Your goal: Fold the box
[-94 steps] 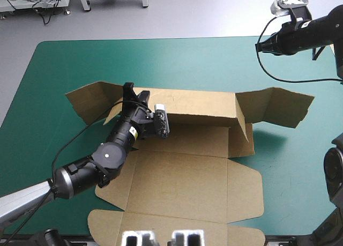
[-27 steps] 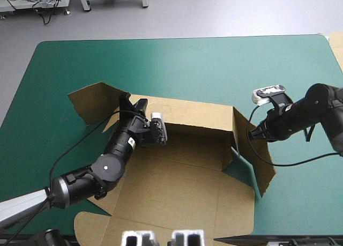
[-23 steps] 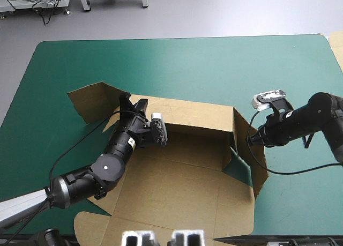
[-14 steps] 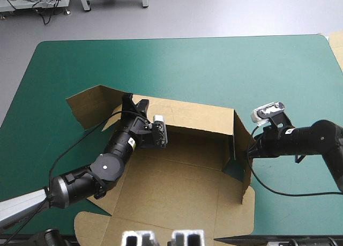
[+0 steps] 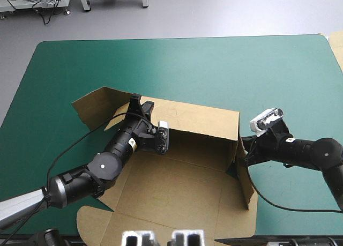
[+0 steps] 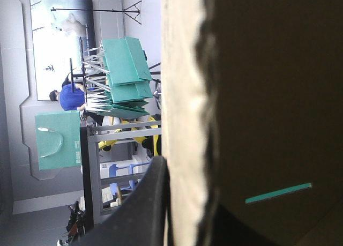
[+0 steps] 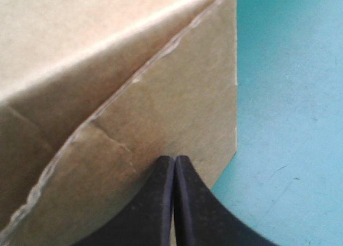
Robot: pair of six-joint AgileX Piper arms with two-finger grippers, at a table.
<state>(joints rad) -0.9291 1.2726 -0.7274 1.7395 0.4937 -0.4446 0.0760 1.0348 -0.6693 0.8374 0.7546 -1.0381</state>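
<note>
Brown box (image 5: 177, 176) sits mid-table (image 5: 214, 64), toward the near edge, with its walls half raised. Left gripper (image 5: 140, 102) is clamped on the far wall (image 5: 193, 117). Right gripper (image 5: 242, 159), pinched together to a point, pushes the right side flap (image 5: 245, 184) from outside. Next up, I'd guess: swing that flap inward and tuck it.

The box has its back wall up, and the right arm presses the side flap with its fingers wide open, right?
No. The right gripper presses the side flap with its fingers shut, not open; the right wrist view shows them meeting in a point. The back wall of the box is up.
</note>
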